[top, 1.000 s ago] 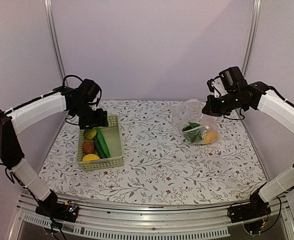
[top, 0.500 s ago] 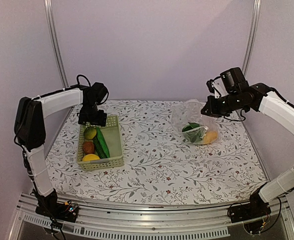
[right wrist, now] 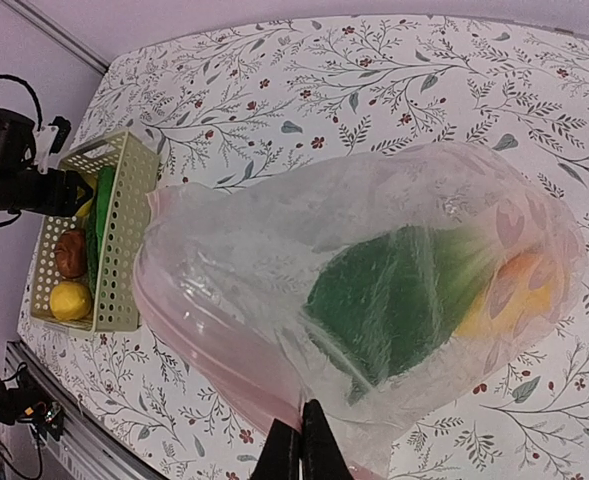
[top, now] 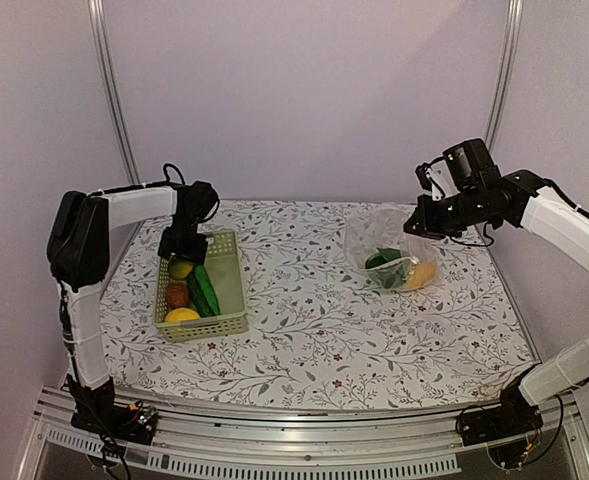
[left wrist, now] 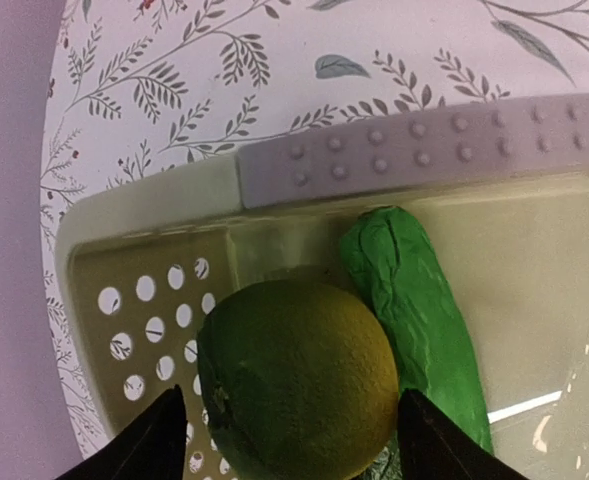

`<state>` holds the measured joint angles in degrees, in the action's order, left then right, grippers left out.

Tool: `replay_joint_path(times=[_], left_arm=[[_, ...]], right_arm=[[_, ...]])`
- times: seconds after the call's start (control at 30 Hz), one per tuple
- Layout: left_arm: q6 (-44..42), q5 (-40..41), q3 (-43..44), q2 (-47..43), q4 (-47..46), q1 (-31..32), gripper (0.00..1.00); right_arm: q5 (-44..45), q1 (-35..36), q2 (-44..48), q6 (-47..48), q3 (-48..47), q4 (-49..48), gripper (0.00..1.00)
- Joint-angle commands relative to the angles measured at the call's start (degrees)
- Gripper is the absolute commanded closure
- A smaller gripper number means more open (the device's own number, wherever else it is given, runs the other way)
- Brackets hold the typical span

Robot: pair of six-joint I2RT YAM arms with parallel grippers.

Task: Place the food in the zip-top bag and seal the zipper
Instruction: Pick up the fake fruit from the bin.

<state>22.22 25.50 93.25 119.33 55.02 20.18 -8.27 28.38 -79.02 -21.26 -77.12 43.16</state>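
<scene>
Nearest me, toward the left edge of the table point(top: 324, 330), I see the pale green basket point(top: 230, 290) lying lengthwise, with food left in it: a yellow lemon point(top: 182, 315) at its near end, a reddish-brown piece point(top: 177, 294) just behind that, and the long cucumber point(top: 204, 288) alongside both. At the basket's far end sits a greenish-yellow lemon point(left wrist: 296, 378) touching the cucumber's tip, and my left gripper point(left wrist: 292, 445) hangs right over it, jaws spread with one finger on each side of the fruit; I cannot tell from the wrist view whether either pad touches it. Farther back, toward the far right corner, the zip-top bag point(top: 389, 245) rests on the table with dark green pieces point(right wrist: 384, 300) and an orange piece point(right wrist: 514, 290) inside. Its pinkish zipper point(right wrist: 189, 335) curves around the gaping mouth. My right gripper point(top: 417, 222) is pressed together, pinching the bag's edge and holding the mouth up off the table
</scene>
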Motion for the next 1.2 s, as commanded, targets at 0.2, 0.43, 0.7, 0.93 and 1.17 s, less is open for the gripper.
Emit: replay_joint_path(times=[0.2, 0.43, 0.7, 0.93, 1.17], left_arm=[[-1.71, -1.13, -0.58, 1.38, -2.45, -1.34, 0.43], [-0.82, -3.0, -1.32, -2.96, -1.45, -1.12, 0.5], [1.39, -8.81, -2.83, -11.49, -0.08, -0.15, 0.57], [2.55, -21.08, -0.05, -19.16, -3.47, 5.19, 0.56], [3.66, -34.12, 4.64, -21.63, -15.85, 15.25, 0.57]], right_arm=[[-0.75, -0.21, 0.85, -0.98, 0.48, -0.97, 1.0], [-0.94, -0.17, 0.63, -1.07, 0.39, -1.14, 1.0], [-1.16, -0.16, 0.49, -1.07, 0.39, -1.49, 1.0], [-1.7, -0.16, 0.54, -1.0, 0.48, -1.29, 1.0], [-2.69, -0.09, 0.32, -1.05, -0.27, -0.89, 1.0]])
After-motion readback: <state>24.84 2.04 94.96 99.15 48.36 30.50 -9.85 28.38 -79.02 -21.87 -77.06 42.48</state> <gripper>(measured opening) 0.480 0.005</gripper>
